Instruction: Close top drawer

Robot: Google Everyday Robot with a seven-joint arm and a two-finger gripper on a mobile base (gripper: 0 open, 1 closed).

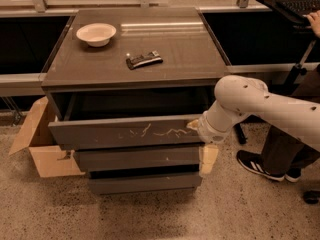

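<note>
Top drawer stands partly pulled out just beneath the bench top, its scratched front facing out. The tool sits against the drawer's right end; it is spread wide.

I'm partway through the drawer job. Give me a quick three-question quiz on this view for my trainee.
1. True or false: the top drawer is fully shut.
2. Fill in: on the cabinet top lie a small dark flat object and a white ____.
3. Where is the gripper?
A) over the cabinet top
B) at the right end of the top drawer's scratched front
C) down at floor level

Key
1. False: it stands partly open, its front out from the cabinet with a dark gap above it.
2. bowl
3. B
</note>
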